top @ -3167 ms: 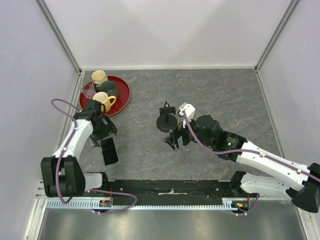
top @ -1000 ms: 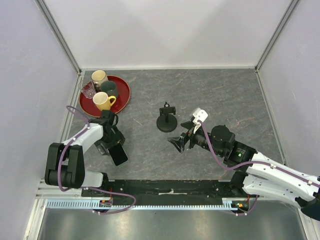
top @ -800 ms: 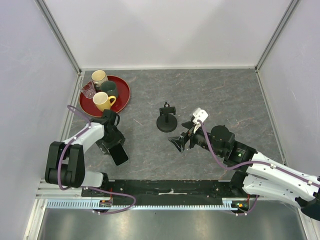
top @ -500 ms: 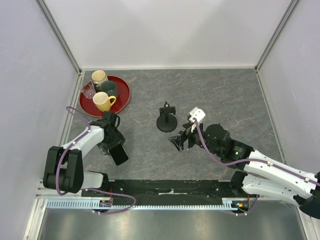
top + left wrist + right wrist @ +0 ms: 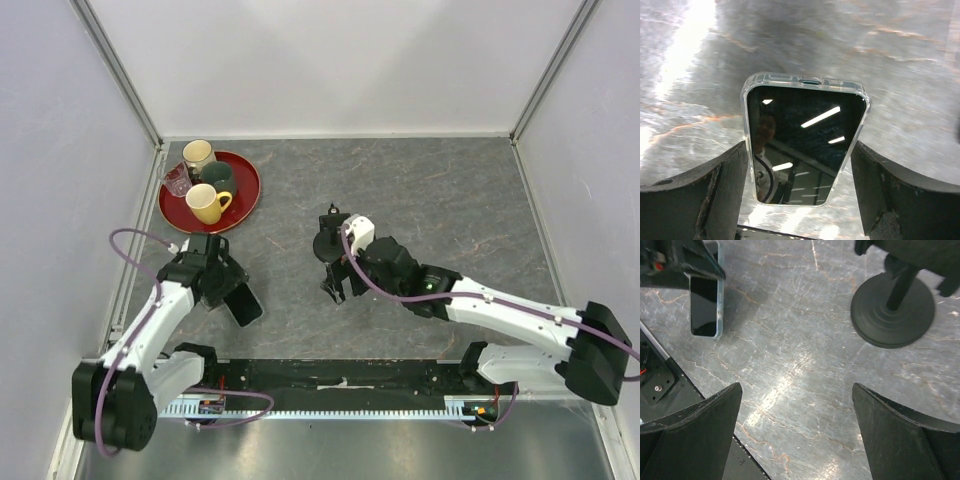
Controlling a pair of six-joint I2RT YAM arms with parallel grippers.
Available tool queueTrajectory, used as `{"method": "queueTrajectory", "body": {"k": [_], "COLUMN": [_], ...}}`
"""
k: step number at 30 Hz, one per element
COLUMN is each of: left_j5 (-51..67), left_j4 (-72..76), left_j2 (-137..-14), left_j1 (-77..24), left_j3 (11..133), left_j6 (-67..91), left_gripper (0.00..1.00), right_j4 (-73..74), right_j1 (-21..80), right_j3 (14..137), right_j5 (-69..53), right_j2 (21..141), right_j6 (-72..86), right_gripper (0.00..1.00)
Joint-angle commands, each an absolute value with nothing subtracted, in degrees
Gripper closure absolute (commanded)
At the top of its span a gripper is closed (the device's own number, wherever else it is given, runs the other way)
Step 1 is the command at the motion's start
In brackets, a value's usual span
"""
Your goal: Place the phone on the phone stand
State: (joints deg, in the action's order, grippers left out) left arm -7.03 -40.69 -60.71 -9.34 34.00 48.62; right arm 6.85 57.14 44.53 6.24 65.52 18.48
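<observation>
The phone (image 5: 246,304), black with a clear case, sits between the fingers of my left gripper (image 5: 233,292) at the table's left front. In the left wrist view both fingers press the long edges of the phone (image 5: 802,135), so the left gripper (image 5: 799,147) is shut on it. The right wrist view shows the phone (image 5: 705,305) casting a shadow beside it. The phone stand (image 5: 330,243), black with a round base (image 5: 892,315), stands mid-table. My right gripper (image 5: 335,283) hovers open just in front of the stand, with bare table between its fingers (image 5: 796,387).
A red tray (image 5: 247,196) at the back left holds a yellow mug (image 5: 205,203), a cream mug (image 5: 198,155), a green mug (image 5: 218,177) and a small glass (image 5: 178,181). The black base rail (image 5: 330,375) runs along the near edge. Grey walls enclose the table.
The left gripper closed on the phone and its arm swung, carrying the phone slightly right. The right gripper moved down, still open.
</observation>
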Motion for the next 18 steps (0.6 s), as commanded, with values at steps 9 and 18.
{"method": "queueTrajectory", "body": {"k": [9, 18], "left_j5": [12.12, 18.45], "left_j4": [-32.61, -31.11], "left_j2": [-40.79, -33.32], "left_j1": [-9.32, -9.32], "left_j3": [34.37, 31.56], "left_j6": [58.18, 64.67], "left_gripper": [0.98, 0.98], "right_j4": [-4.91, -23.89], "right_j1": [62.22, 68.11], "right_j3": [49.05, 45.44], "right_j5": [0.09, 2.46], "right_j2": [76.28, 81.73], "right_j6": [23.99, 29.87], "right_gripper": [0.02, 0.02]}}
